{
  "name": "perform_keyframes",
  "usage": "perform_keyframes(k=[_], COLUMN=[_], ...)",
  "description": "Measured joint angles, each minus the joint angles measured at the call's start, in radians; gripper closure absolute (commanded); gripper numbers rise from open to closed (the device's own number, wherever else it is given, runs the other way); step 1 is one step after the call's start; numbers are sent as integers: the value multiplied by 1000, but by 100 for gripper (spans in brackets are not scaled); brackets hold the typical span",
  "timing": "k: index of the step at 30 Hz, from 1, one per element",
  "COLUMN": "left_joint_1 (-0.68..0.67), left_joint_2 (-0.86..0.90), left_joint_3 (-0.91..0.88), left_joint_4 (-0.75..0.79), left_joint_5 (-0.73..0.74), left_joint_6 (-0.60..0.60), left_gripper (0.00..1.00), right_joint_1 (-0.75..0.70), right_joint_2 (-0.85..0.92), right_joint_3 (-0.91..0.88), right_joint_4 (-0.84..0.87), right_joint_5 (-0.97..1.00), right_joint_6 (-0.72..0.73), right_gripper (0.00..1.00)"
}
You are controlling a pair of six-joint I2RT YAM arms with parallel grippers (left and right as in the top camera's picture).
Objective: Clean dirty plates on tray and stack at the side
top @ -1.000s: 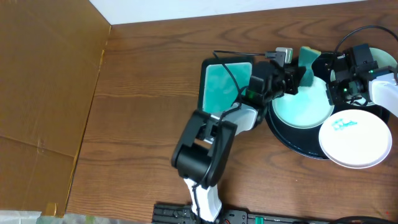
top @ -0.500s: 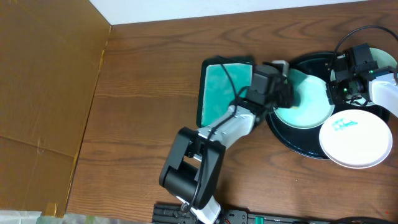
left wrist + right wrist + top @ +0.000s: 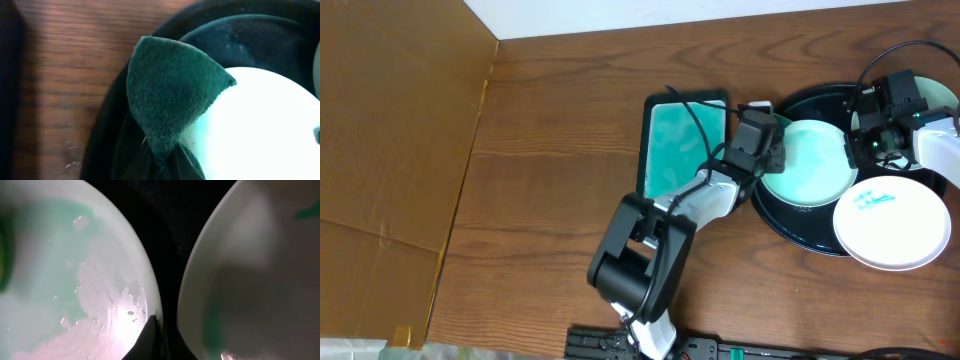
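Wooden table carries the black tray at its right edge, where the left gripper, clamped on a dark green scouring pad, sits at the left rim of the mint-green plate for scrubbing, while the right gripper, pinched together, apparently steadies its right rim.

- left arm: chunky black joint housings with rounded corners, glossy white link shell between them
- thin black cable loops off its wrist end
- right arm: black boxy wrist, white link shell, small green light on the housing
- second black cable arcs off it
- right tool: dark, tapered fingertips
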Motion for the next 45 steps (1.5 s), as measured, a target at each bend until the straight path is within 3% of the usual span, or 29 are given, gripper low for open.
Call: perform_keyframes(k=[11,17,20,24,30,34,39,45], left_joint_1=[1,9,19,23,23,23,21,12], left_joint_2=[77,96,92,44,-25,-27,-27,-11], left_joint_3=[0,0,0,0,2,2,4,4], left_joint_4=[274,318,322,253,1,-117,-129,-51], left_joint_5=[36,64,146,206,177,171,166,110], left_joint_6=[5,55,94,116,126,31,-88,-105], left_gripper=[93,93,93,93,93,93,93,93], right_joint_1=[0,0,0,0,0,0,0,0], right_joint_2=[0,0,0,0,0,1,1,1], right_joint_3=[0,0,0,0,0,0,0,0], right_joint_4=[0,0,0,0,0,4,8,6], right_joint_5=[0,0,0,0,0,-2,-3,-2], right_joint_6=[0,0,0,0,0,0,-4,-7], right_gripper=[99,99,99,99,99,99,99,99])
